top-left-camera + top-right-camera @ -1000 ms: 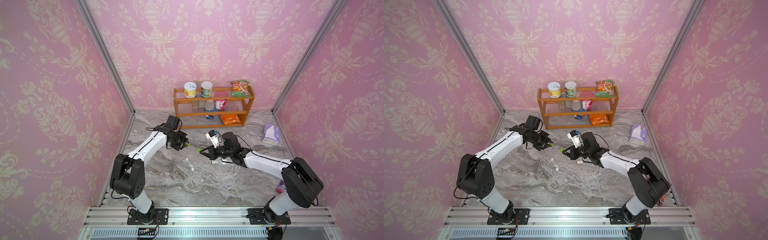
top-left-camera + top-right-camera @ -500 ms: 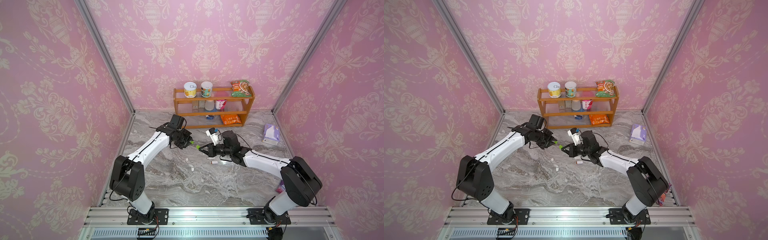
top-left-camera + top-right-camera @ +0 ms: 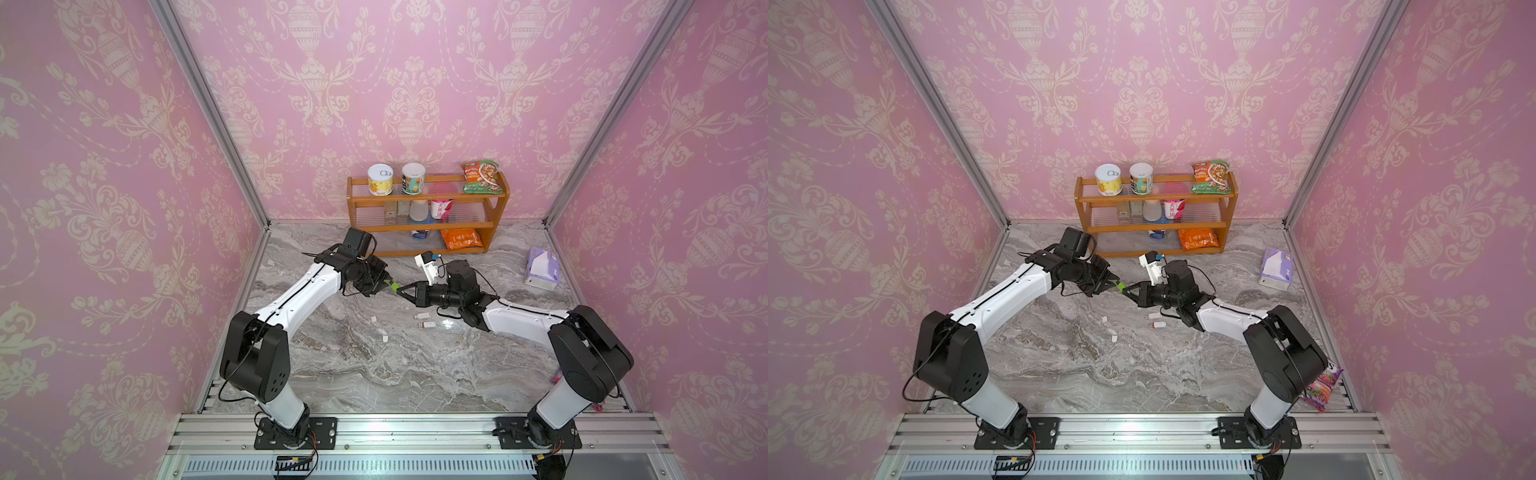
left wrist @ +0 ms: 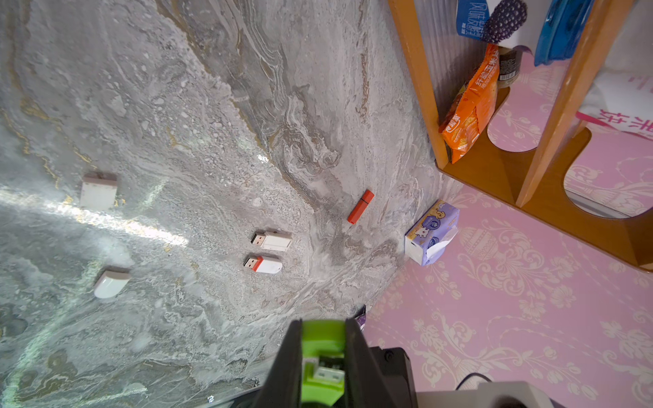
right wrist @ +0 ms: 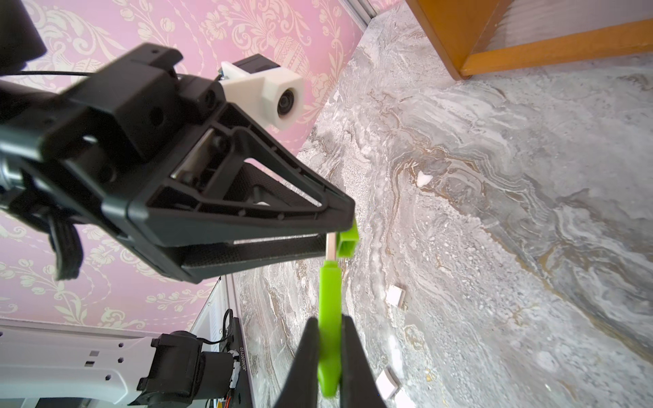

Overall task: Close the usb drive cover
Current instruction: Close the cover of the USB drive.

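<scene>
In both top views only a speck of green is seen where the left gripper [image 3: 387, 283] and the right gripper [image 3: 404, 289] meet tip to tip above the marble tabletop [image 3: 353, 374], in front of the wooden shelf [image 3: 494, 216]. Cover and drive cannot be told apart there.

The two are separated in the right wrist view. The green usb drive [image 5: 330, 318] is clamped between the right gripper's fingers, which are closed tight on its body, and its metal plug [image 5: 331, 247] is pointed at the left gripper. The green cover [image 5: 348, 242] is pinched at the very tips of the left gripper, which is drawn almost together around it. The plug's tip is seen at the cover's edge, while the drive's body is clear of the cover, so the cover is not yet seated.

In the left wrist view the cover is shown from behind with the plug at its mouth. This view also gives the items lying below on the tabletop: two uncapped white drives [image 4: 272, 241], a red drive [image 4: 360, 206], two loose white caps [image 4: 99, 190] and a tissue pack [image 4: 433, 233].
</scene>
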Available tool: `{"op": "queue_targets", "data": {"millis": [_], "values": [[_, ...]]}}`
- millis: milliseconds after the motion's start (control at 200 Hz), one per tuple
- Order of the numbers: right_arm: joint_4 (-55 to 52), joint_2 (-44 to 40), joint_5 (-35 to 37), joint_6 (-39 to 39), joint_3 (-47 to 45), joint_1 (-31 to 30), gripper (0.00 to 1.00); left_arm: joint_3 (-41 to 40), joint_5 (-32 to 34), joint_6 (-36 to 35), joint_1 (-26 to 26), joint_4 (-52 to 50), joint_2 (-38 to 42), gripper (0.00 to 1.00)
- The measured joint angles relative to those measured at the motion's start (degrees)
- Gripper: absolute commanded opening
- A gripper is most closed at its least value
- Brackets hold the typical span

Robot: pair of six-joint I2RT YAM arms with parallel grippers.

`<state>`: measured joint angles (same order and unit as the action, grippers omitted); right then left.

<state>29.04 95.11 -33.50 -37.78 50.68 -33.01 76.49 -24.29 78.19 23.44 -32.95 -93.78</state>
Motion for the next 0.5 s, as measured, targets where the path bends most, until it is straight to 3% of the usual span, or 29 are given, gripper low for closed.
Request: {"op": "queue_targets", "data": {"millis": [500], "values": [[-0.9, -1.86, -0.17, 0.46, -2.82, 0.39, 0.0, 0.33, -0.04, -0.63, 0.07, -0.07, -0.07, 0.03]]}}
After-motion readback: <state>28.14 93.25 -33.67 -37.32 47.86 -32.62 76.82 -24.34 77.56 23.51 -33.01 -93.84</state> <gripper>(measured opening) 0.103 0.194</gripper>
